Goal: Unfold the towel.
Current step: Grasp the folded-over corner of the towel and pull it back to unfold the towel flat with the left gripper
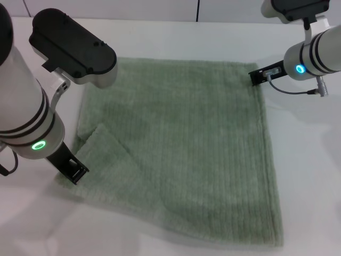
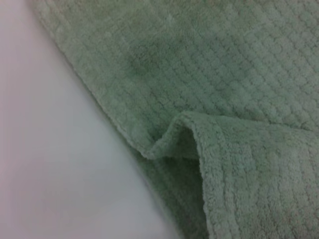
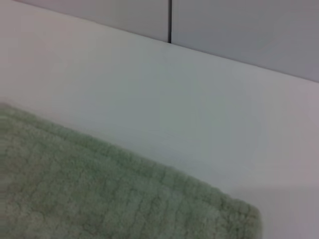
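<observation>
The towel [image 1: 186,144] lies spread on the white table [image 1: 309,176] in front of me, nearly flat, its ribbed lines running from the far hem to the near hem. One part is not flat: the towel's near-left corner is turned over onto the cloth, making a triangular flap [image 1: 106,146] whose fold runs diagonally inward from the towel's left edge.

My left gripper [image 1: 74,169] sits low at that folded corner, its dark tip right at the towel's near-left edge, touching or just above the cloth; I cannot tell which. Whether its fingers are parted or closed I cannot tell either, since my forearm hides most of them. My left wrist camera looks straight down on the towel [image 2: 209,69] and shows the turned-over hem [image 2: 189,134] curling up as a small raised lip beside the towel's edge, with bare table [image 2: 55,164] next to it.

My right gripper [image 1: 266,74] is at the towel's far-right corner, its dark tip meeting the hem there. Its grip state I cannot tell. My right wrist camera shows that corner of the towel [image 3: 99,199] lying on the table [image 3: 174,99], with the wall panels [image 3: 239,30] beyond.
</observation>
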{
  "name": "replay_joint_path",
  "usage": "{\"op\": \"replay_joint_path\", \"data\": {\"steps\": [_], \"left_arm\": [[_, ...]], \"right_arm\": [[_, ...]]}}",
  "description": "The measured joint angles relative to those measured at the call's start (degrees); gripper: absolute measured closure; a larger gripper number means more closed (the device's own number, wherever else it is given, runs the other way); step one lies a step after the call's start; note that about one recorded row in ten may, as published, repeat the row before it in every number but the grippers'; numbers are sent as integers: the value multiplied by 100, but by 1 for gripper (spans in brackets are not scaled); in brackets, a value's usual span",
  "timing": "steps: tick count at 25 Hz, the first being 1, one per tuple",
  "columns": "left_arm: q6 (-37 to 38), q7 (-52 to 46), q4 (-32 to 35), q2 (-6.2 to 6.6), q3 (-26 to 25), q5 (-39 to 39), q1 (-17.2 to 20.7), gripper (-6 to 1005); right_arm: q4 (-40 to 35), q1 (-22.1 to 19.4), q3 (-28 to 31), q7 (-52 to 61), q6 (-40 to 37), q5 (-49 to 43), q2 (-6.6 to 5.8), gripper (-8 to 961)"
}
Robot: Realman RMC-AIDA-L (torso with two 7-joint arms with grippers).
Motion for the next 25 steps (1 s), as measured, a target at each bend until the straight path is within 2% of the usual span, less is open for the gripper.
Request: {"op": "replay_joint_path", "data": {"steps": [25], "left_arm": [[-71,-65,66,-3,38,0,-20,957]], "right_arm": [[-142,49,-186,-1,-172,101,31,953]]}}
